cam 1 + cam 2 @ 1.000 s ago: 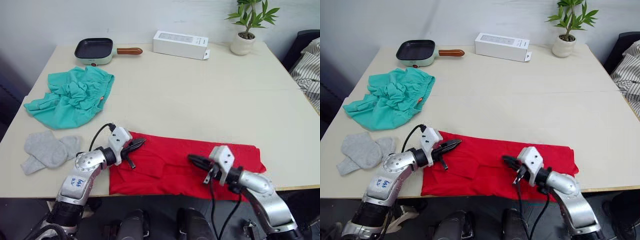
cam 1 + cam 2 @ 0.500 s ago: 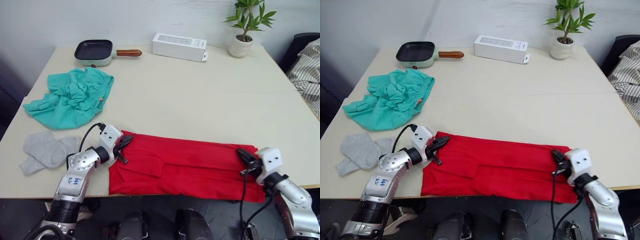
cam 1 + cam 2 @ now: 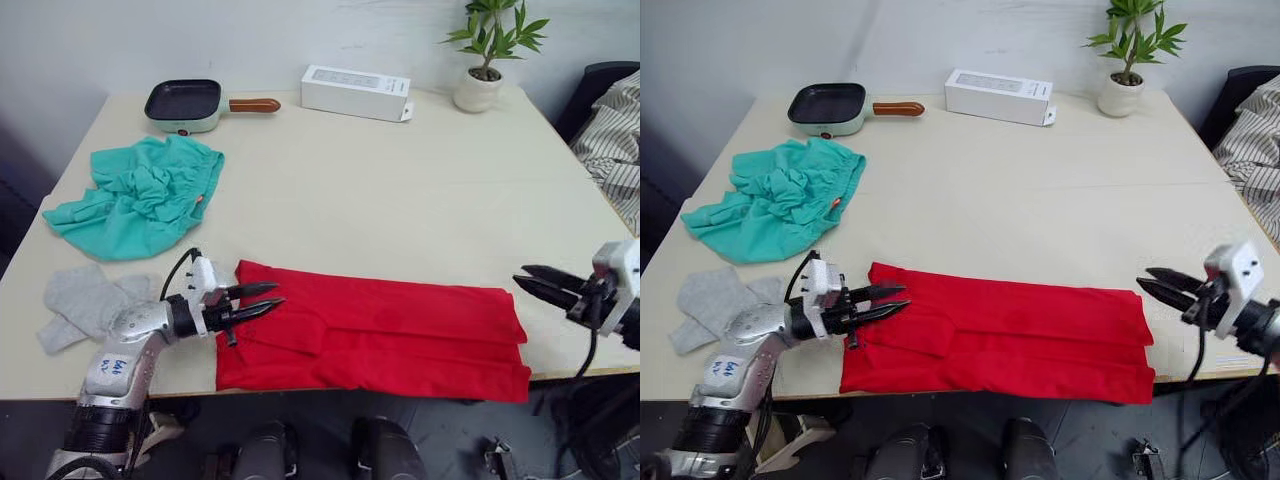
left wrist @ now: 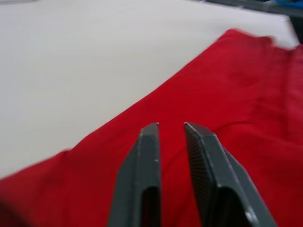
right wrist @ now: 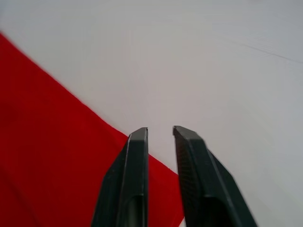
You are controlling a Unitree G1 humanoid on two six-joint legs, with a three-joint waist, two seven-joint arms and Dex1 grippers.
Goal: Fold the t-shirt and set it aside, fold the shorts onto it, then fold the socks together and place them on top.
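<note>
The tee (image 3: 375, 330) lies folded into a long red band along the near edge of the counter (image 3: 400, 190), flat, with a few creases. The left gripper (image 3: 263, 298) hovers over the tee's left end, jaws a small gap apart with nothing between them. The right gripper (image 3: 535, 283) sits just off the tee's right end, over bare counter, jaws likewise slightly parted and empty. The shorts (image 3: 135, 195) lie crumpled at the left side of the counter, well apart from the tee. The socks (image 3: 85, 300) lie nearer the front left edge, just beside the left arm. A pan (image 3: 190, 102), a white box (image 3: 355, 92) and a potted plant (image 3: 485, 60) stand along the far edge.
</note>
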